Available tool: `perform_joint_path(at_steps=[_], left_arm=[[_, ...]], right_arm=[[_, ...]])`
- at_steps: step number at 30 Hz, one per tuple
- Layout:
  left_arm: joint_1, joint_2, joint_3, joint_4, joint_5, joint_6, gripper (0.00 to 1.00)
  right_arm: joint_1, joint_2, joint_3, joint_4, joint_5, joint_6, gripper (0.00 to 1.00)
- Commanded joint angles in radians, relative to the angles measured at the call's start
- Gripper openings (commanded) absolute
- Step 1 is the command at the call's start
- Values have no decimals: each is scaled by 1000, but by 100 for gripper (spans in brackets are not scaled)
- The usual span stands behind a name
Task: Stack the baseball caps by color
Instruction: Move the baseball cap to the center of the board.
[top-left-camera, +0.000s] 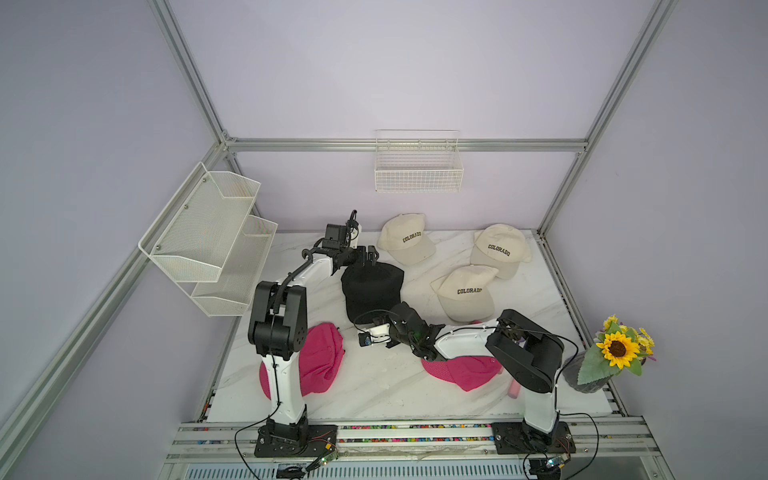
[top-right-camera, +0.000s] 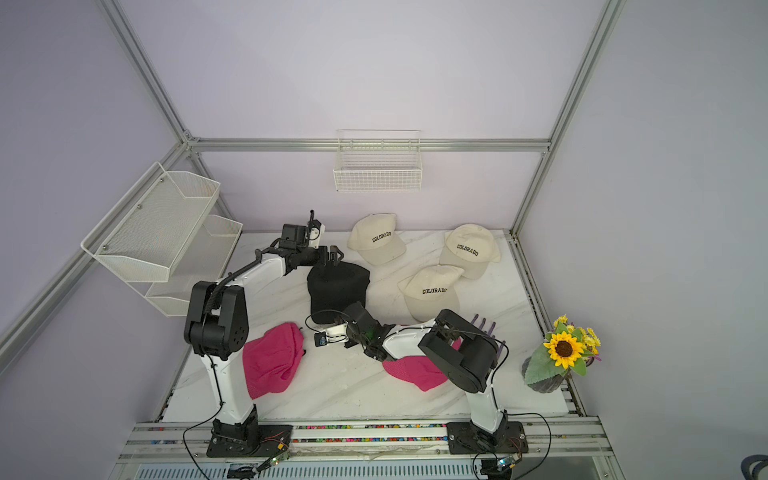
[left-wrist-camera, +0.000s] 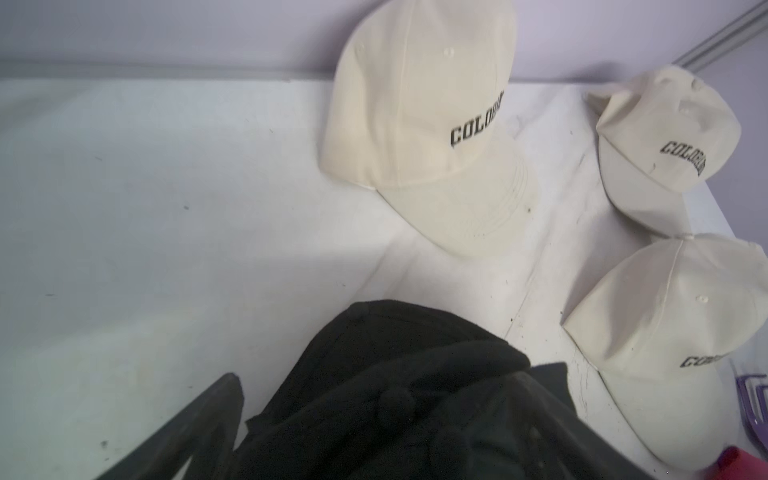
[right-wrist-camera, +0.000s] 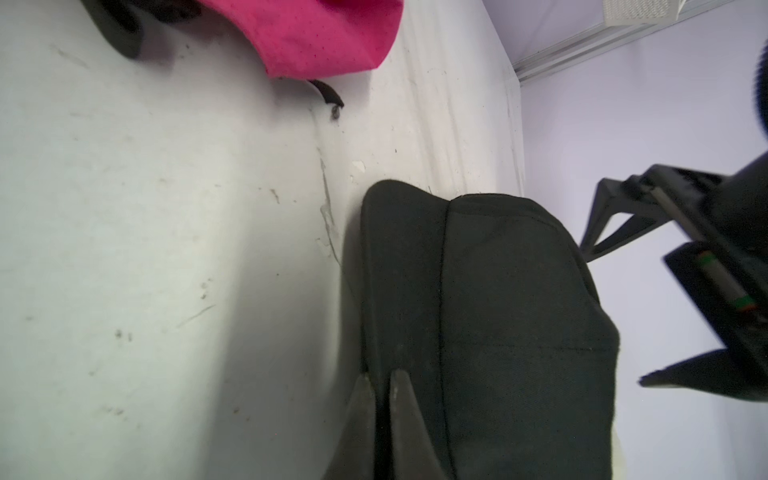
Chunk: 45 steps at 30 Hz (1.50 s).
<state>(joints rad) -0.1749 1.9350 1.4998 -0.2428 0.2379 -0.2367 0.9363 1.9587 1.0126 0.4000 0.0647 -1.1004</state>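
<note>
Black baseball caps lie piled mid-table. My left gripper hangs open over the pile's far edge, its fingers spread wide on either side of the black fabric. My right gripper is shut on the near edge of a black cap. Three cream "COLORADO" caps lie apart at the back right. One pink cap sits by the left arm's base. The other pink cap lies partly under the right arm.
A white mesh two-tier shelf hangs on the left wall. A wire basket hangs on the back wall. A sunflower vase stands at the right table edge, with a purple pronged tool behind the right arm.
</note>
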Motion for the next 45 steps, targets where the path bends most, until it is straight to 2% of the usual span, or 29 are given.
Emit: perform_joint_path(at_steps=[1,8,12,16,22,26,34,38,39,41,43,45], left_arm=[[21,-189,-58,137,-196,-73,100],[28,-326,-197,84,-483,-162,100],[37,-350,-222,7,-527,-198,100],[37,-375,-251,-58,-606,-286,100],[64,-459,-370,12,-617,-319,100],[90,-460,-379,5,-574,-334,100],[92,-461,-395,30,-531,-327,100],[91,-489,-417,57,-459,-330,100],[92,-496,-417,61,-439,-323,100],[92,-505,-419,65,-424,-316,100],[91,-506,-421,61,-432,-323,100],[91,-499,-409,35,-432,-346,100]], right_arm=[[-6,61,16,-127,-106,28,0],[-30,146,143,-122,-161,-37,0],[-65,196,230,-121,-204,-61,0],[-102,273,340,-119,-220,-94,0],[-152,409,539,-126,-224,-76,0],[-176,502,697,-161,-165,-35,0],[-181,621,907,-173,-200,-21,0],[-189,652,964,-164,-187,-48,0],[-192,647,972,-161,-186,-44,1],[-195,622,972,-166,-215,-23,11],[-197,574,951,-167,-253,-1,29],[-196,510,875,-102,-263,27,38]])
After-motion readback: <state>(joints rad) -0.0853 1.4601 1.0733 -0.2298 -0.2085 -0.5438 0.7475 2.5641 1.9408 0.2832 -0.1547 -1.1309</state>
